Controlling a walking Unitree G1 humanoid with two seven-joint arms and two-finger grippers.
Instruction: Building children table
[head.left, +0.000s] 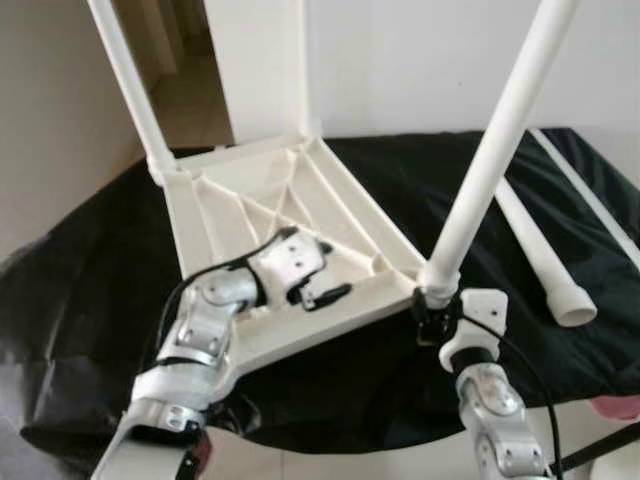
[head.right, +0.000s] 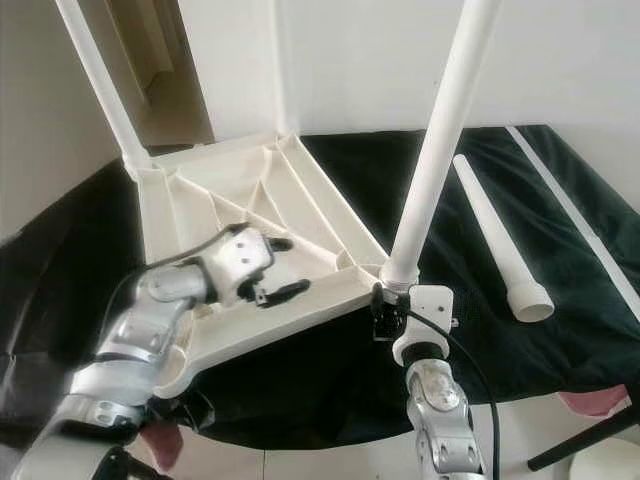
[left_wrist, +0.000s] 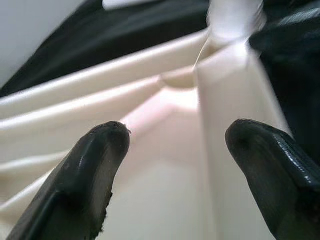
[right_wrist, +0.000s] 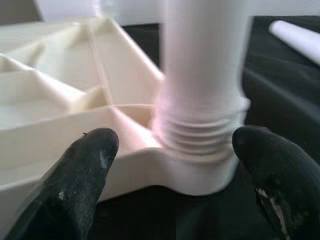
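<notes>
screwing risk: right gripper (right_wrist: 172, 150), fingers spread around the half-threaded white plastic tube leg (head.left: 497, 150) at the near corner of the upturned cream ribbed tabletop (head.left: 290, 200) on black cloth (head.left: 90, 270), could cross-thread or tip it, while left gripper (left_wrist: 175, 145), spread, hovers over the ribs.

The left arm bends in from the lower left, its wrist turned inward, and the left tool (head.left: 318, 283) hangs with fingers spread apart. The right arm rises straight from the lower edge, and the right tool (right_wrist: 175, 150) points forward with fingers (right_wrist: 85, 165) wide apart.
</notes>
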